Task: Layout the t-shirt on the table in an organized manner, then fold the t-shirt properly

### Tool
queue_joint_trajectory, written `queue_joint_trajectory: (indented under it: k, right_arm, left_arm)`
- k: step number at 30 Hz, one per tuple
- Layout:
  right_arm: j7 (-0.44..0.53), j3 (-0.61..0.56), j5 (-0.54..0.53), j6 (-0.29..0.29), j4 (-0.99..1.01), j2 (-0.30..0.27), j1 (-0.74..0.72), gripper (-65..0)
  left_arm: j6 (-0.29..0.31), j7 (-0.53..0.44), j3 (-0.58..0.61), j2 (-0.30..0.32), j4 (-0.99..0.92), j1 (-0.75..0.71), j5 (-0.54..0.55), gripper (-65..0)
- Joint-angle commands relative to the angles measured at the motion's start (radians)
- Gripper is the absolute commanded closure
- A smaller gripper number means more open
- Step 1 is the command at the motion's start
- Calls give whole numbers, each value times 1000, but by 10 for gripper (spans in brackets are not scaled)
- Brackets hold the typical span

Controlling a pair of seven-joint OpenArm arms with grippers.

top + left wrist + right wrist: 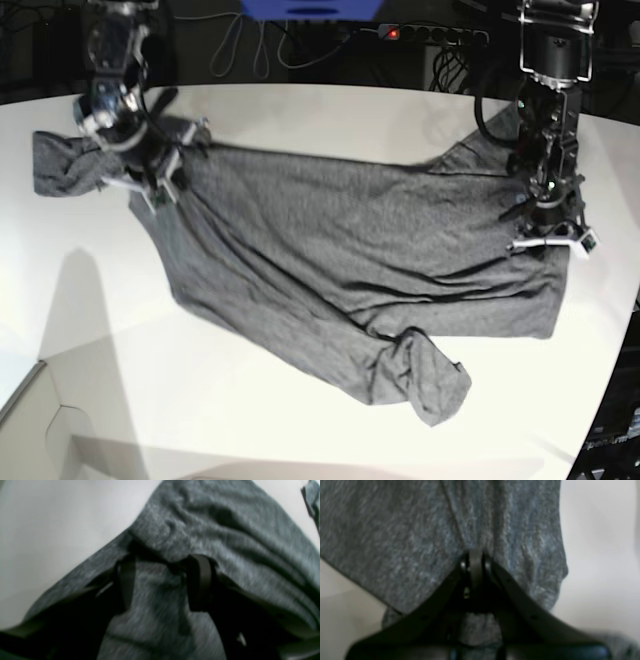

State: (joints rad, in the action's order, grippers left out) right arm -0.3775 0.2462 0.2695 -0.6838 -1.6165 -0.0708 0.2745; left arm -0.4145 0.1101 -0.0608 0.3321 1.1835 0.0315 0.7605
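The dark grey t-shirt (350,240) lies spread and wrinkled across the white table (300,420), one sleeve at the far left and a folded corner near the front. My right gripper (157,185) sits at the shirt's left end. In the right wrist view my right gripper (475,556) has its fingers pressed together, shut on a pinch of t-shirt (395,530). My left gripper (545,235) is raised at the shirt's right edge. In the left wrist view my left gripper (163,561) has its fingers apart, with t-shirt (225,530) between them and draped over the tips.
A power strip (430,33) with a red light and cables lies behind the table's far edge. The table's curved edge runs down the right side and cuts across the front left corner. Bare table (50,530) shows beside the cloth.
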Motion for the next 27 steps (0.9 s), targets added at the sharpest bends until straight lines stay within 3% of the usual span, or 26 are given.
queue_joint_trajectory:
  k: [1, 13, 19, 22, 27]
  right_arm:
    - [-77, 5, 50, -14, -17, -8, 29, 0]
    - [-77, 124, 50, -14, -144, -14, 9, 0]
    - [-85, 117, 50, -14, -261, 59, -80, 0]
    - [-85, 87, 52, -14, -265, 84, -122, 0]
    - [-87, -49, 52, -14, -250, 85, -183, 0]
  left_arm:
    - [6, -19, -3, 12, 13, 18, -8, -321]
    - [6, -19, -15, 92, 6, 6, -9, -321]
    - [6, -22, -17, 131, 75, -29, -2, -321]
    - [6, -22, -35, 131, 160, -29, 0, -321]
    - [6, -17, -72, 69, 315, 2, 0, -321]
